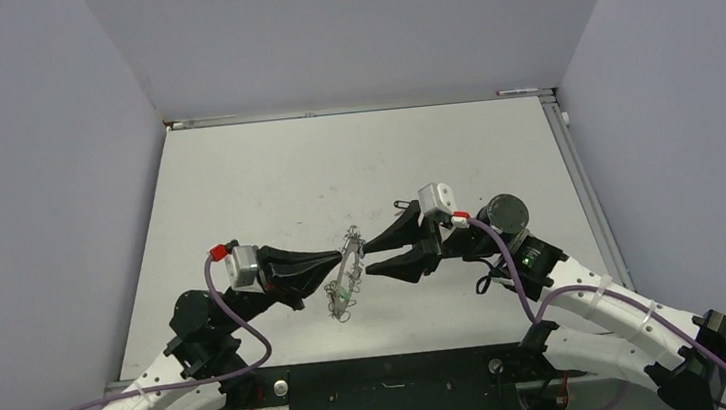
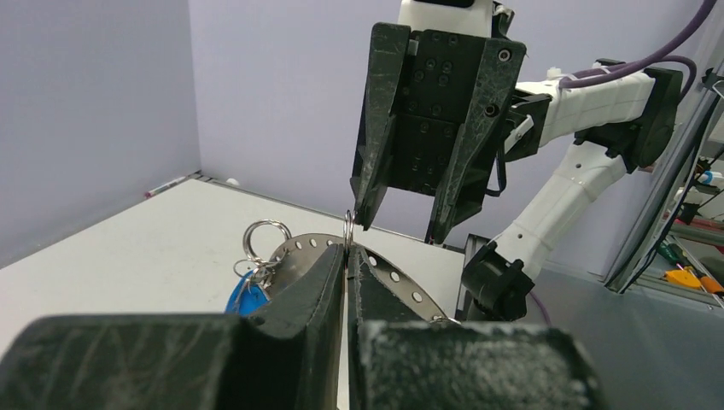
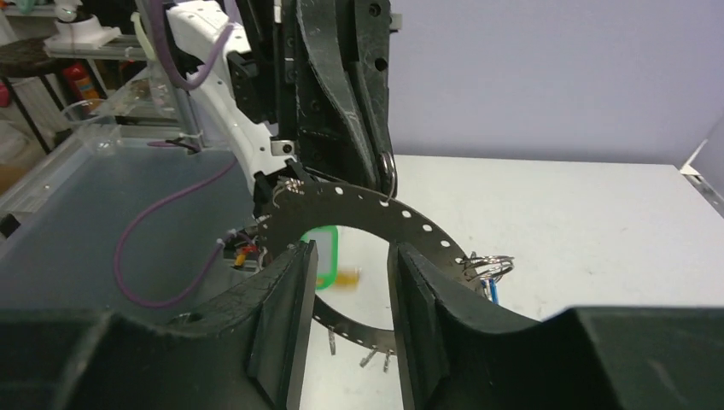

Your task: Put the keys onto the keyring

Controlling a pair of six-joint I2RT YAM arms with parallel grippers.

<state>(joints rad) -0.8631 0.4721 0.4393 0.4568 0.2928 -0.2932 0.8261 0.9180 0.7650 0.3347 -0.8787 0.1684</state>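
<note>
Two arms reach in from the near edge of the table [image 1: 266,174] and meet over its near half. The left gripper [image 1: 338,259] is clamped tight on a small split ring at the top rim of the single keyring [image 3: 416,224], its two fingers pressed on either side of it. It holds the keyring up off the table, standing on edge and tilted.

Facing it, the right gripper [image 3: 352,256] stands part-open. Its two fingertips are apart and just beside the ring's opposite face, one of them close to the small split ring on the top rim; whether it touches cannot be told.

Keys [image 1: 340,303] hang in a cluster from the ring's lower side. Three tags can be made out:
- one blue tag [image 2: 245,299]
- one green tag [image 3: 324,256], seen through the centre hole
- one yellow tag [image 3: 347,278], only a blurred scrap

At least two split rings [image 2: 266,235] sit above the blue one.
</note>
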